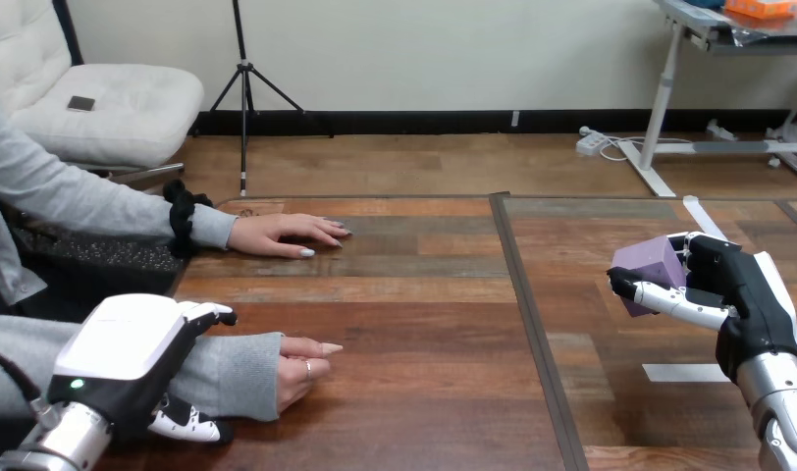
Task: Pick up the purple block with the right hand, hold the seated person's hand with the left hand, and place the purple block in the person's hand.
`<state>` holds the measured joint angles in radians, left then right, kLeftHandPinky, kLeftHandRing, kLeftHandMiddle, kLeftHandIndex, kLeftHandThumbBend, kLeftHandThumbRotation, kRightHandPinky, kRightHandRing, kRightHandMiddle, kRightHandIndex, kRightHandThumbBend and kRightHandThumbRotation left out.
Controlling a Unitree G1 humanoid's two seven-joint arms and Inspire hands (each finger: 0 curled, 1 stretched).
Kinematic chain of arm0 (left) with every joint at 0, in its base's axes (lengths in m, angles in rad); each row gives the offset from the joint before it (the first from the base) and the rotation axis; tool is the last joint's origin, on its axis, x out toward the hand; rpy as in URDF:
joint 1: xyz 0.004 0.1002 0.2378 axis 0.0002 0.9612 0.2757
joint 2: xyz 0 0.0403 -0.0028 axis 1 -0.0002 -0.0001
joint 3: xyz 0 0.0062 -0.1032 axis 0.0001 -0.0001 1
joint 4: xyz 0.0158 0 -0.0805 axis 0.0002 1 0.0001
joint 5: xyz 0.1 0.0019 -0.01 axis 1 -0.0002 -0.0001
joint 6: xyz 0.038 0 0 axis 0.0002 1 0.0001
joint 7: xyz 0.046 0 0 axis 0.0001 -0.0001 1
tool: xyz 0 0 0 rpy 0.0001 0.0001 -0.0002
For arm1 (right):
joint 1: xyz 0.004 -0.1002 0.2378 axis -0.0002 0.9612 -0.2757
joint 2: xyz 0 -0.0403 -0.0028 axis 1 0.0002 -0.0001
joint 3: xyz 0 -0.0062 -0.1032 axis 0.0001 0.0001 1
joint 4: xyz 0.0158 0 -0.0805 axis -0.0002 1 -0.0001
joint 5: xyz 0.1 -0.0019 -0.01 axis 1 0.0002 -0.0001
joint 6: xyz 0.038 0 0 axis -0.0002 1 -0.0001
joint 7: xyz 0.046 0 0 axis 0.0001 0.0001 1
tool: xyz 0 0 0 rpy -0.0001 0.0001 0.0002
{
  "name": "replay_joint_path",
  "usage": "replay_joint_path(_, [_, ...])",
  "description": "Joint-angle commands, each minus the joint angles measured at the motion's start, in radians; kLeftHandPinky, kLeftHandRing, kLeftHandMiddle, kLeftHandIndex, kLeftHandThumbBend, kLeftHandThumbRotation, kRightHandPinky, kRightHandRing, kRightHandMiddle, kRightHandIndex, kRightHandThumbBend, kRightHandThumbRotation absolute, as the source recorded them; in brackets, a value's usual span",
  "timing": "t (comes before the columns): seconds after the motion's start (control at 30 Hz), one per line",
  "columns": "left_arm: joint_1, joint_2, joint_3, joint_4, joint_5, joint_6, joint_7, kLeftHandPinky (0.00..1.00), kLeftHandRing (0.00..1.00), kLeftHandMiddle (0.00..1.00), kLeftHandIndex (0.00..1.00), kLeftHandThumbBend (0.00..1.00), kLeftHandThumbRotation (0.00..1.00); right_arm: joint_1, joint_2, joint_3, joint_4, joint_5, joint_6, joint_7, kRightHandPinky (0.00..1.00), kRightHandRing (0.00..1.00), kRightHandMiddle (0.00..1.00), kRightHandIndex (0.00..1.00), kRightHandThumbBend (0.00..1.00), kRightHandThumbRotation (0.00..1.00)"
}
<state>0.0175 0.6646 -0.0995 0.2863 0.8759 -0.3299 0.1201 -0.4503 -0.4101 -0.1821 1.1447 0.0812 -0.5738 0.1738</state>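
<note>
Right hand (743,294) has its fingers (669,297) curled round the purple block (650,263) over the tabletop (424,324) — left hand (130,358) wraps its fingers round the person's wrist (239,378), the person's nearer hand (301,368) poking out just past them.

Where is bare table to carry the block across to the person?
Bare: mid table, between the purple block in the right hand and the person's far hand and near hand. Crowded: near left, where the left hand grips the person's wrist.
</note>
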Motion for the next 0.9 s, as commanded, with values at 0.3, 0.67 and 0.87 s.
replay_joint_path(0.3, [-0.093, 0.042, -0.069, 0.029, 0.069, 0.042, 0.017, 0.74, 0.77, 0.8, 0.78, 1.0, 0.24, -0.05, 0.002, -0.016, -0.038, 0.006, -0.024, 0.003, 0.36, 0.38, 0.43, 0.46, 0.75, 0.0])
replay_joint_path(0.67, [-0.11, 0.049, -0.102, 0.056, 0.07, 0.052, 0.028, 0.73, 0.77, 0.79, 0.77, 1.0, 0.23, -0.051, 0.001, -0.015, -0.041, 0.005, -0.009, 0.003, 0.36, 0.38, 0.43, 0.46, 0.75, 0.0])
replay_joint_path(0.87, [-0.121, 0.05, -0.117, 0.07, 0.074, 0.061, 0.027, 0.73, 0.76, 0.78, 0.76, 1.0, 0.2, -0.051, 0.001, -0.016, -0.043, 0.006, -0.008, 0.005, 0.37, 0.39, 0.43, 0.46, 0.75, 0.0])
